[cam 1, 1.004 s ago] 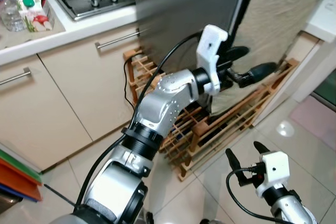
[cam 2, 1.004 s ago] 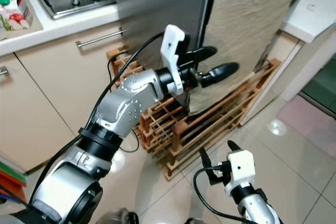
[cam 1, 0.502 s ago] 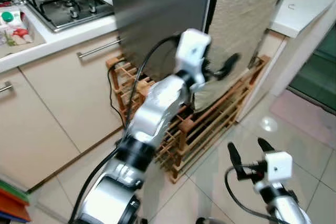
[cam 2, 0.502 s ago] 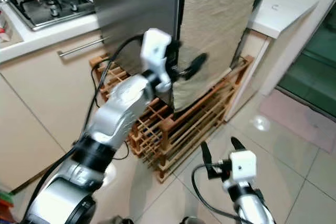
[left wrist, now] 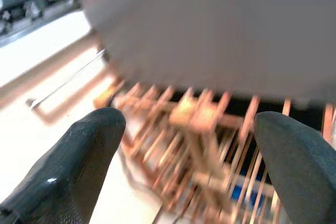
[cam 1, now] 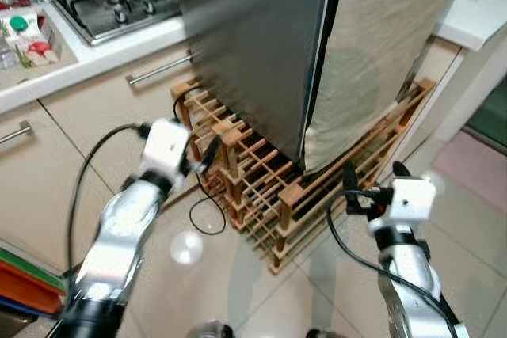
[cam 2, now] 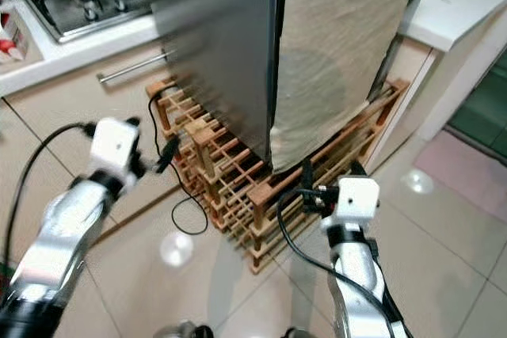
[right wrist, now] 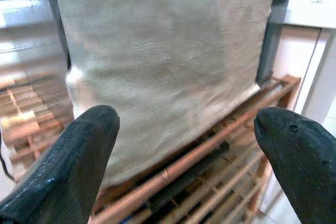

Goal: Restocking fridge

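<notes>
Left arm (cam 1: 119,235) bent, reaching forward and low; left gripper (left wrist: 191,145) empty, fingers (left wrist: 79,161) spread wide. Right arm (cam 1: 408,275) low in front, wrist level; right gripper (right wrist: 184,145) empty too, fingers (right wrist: 68,161) wide apart, pointing ahead.

One tall dark-grey fridge (cam 1: 253,45) with one beige cloth (cam 1: 372,53) hanging on it. One wooden slatted wine rack (cam 1: 261,187) on the tiled floor (cam 1: 261,298). Two metal bar handles (cam 1: 158,69) on the cream cabinet fronts. One steel gas hob (cam 1: 111,5) and one red-and-white carton (cam 1: 28,33) on the white worktop (cam 1: 87,61). Two black-fingered grippers: left gripper (cam 1: 198,165), right gripper (cam 1: 371,180).
</notes>
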Available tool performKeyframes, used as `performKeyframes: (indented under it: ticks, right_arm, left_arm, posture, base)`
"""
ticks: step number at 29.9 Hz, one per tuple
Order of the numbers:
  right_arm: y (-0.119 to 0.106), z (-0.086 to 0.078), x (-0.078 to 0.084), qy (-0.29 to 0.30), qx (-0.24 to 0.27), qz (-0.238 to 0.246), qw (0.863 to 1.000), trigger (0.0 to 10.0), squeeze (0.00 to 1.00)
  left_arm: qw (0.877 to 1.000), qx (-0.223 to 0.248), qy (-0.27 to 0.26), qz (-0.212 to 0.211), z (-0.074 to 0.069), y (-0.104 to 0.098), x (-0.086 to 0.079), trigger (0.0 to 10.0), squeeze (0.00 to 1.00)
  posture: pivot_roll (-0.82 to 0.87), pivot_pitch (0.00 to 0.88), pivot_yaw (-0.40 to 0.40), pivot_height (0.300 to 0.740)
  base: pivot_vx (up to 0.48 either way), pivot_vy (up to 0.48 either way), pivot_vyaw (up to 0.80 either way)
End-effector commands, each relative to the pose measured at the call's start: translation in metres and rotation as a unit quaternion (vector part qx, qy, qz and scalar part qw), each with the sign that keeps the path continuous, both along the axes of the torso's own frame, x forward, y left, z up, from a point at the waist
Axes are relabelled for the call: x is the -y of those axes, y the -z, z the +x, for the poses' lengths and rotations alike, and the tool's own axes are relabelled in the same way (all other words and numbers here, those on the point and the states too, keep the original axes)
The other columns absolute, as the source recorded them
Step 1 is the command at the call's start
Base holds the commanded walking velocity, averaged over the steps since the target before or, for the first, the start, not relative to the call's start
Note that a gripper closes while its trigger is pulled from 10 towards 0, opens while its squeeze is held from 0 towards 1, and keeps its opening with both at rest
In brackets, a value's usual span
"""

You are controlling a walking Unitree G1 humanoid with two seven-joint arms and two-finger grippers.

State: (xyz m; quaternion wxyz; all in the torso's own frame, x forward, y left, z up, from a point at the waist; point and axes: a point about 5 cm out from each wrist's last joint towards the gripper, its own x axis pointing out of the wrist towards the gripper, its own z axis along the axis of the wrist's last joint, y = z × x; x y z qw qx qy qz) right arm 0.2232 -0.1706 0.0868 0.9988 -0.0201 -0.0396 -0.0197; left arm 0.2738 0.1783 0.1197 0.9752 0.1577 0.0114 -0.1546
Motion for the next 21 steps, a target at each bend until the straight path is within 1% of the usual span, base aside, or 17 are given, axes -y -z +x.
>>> performKeyframes:
  ticks: [1, 2, 3, 5, 7, 8, 9, 11, 12, 13, 15, 16, 19, 21]
  right_arm:
    - [0.0, -0.005, 0.0, 0.001, -0.006, -0.004, 1.0, 10.0, 0.0]
    - [0.004, -0.014, 0.007, 0.011, -0.016, -0.003, 1.0, 10.0, 0.0]
    - [0.005, -0.016, 0.01, 0.018, -0.019, -0.004, 1.0, 10.0, 0.0]
    - [0.006, -0.018, 0.016, 0.029, -0.023, -0.004, 0.999, 10.0, 0.0]
    - [-0.002, -0.014, 0.02, 0.038, -0.012, -0.015, 0.999, 10.0, 0.0]
    - [-0.002, -0.014, 0.02, 0.038, -0.012, -0.015, 0.999, 10.0, 0.0]
    - [-0.006, -0.012, 0.026, 0.045, -0.008, -0.02, 0.999, 10.0, 0.0]
    - [-0.008, -0.011, 0.03, 0.053, -0.007, -0.023, 0.998, 10.0, 0.0]
    - [-0.01, -0.009, 0.032, 0.058, -0.007, -0.02, 0.998, 10.0, 0.0]
    - [-0.011, -0.008, 0.034, 0.064, -0.008, -0.007, 0.998, 10.0, 0.0]
    - [-0.012, -0.007, 0.034, 0.058, -0.007, -0.006, 0.998, 10.0, 0.0]
    - [-0.013, -0.005, 0.03, 0.041, -0.004, -0.013, 0.999, 10.0, 0.0]
    - [-0.013, -0.003, 0.027, 0.03, -0.006, -0.017, 0.999, 10.0, 0.0]
    - [-0.011, 0.001, 0.023, 0.022, -0.012, -0.016, 1.0, 10.0, 0.0]
  left_arm:
    - [1.0, 0.008, 0.019, 0.015, -0.004, 0.0, 0.003, 10.0, 0.0]
    - [1.0, -0.015, 0.02, -0.019, -0.009, 0.004, 0.008, 10.0, 0.0]
    - [0.999, -0.016, 0.021, -0.03, -0.008, 0.003, 0.012, 10.0, 0.0]
    - [0.998, -0.012, 0.025, -0.05, -0.002, -0.002, 0.023, 10.0, 0.0]
    - [0.996, -0.005, 0.029, -0.08, 0.005, -0.008, 0.035, 10.0, 0.0]
    - [0.996, -0.005, 0.029, -0.08, 0.005, -0.008, 0.035, 10.0, 0.0]
    - [0.996, 0.0, 0.032, -0.086, 0.006, -0.009, 0.041, 10.0, 0.0]
    - [0.995, -0.005, 0.04, -0.089, 0.005, -0.007, 0.047, 10.0, 0.0]
    - [0.995, -0.004, 0.045, -0.089, 0.005, -0.007, 0.049, 10.0, 0.0]
    - [0.995, -0.001, 0.05, -0.089, 0.006, -0.008, 0.052, 10.0, 0.0]
    - [0.994, -0.002, 0.049, -0.093, 0.007, -0.009, 0.053, 10.0, 0.0]
    - [0.994, 0.001, 0.047, -0.098, 0.01, -0.013, 0.054, 10.0, 0.0]
    - [0.994, 0.005, 0.05, -0.093, 0.013, -0.015, 0.056, 10.0, 0.0]
    - [0.994, 0.005, 0.049, -0.093, 0.015, -0.016, 0.056, 10.0, 0.0]
  posture:
    - [0.05, 0.011, 0.088, 0.74]
    - [0.04, 0.026, 0.092, 0.74]
    - [0.04, 0.029, 0.094, 0.74]
    - [0.02, 0.035, 0.09, 0.74]
    - [-0.02, 0.03, 0.094, 0.74]
    - [-0.02, 0.03, 0.094, 0.74]
    - [-0.03, 0.03, 0.093, 0.74]
    - [-0.04, 0.026, 0.087, 0.74]
    - [-0.04, 0.025, 0.085, 0.74]
    - [-0.05, 0.023, 0.073, 0.74]
    - [-0.04, 0.026, 0.07, 0.74]
    - [-0.03, 0.032, 0.065, 0.74]
    - [-0.03, 0.033, 0.064, 0.74]
    - [-0.02, 0.04, 0.059, 0.74]
  base:
    - [0.0, 0.0, 0.0]
    - [0.0, 0.0, 0.0]
    - [0.0, 0.0, 0.0]
    - [0.0, 0.0, 0.0]
    - [0.0, 0.0, 0.0]
    - [0.0, 0.0, 0.0]
    - [0.0, 0.0, 0.0]
    - [0.0, 0.0, 0.0]
    - [0.0, 0.0, -0.44]
    - [0.0, 0.0, -0.67]
    - [0.0, 0.0, -0.66]
    - [0.0, 0.0, 0.0]
    - [0.0, 0.0, 0.0]
    - [0.0, 0.0, 0.0]
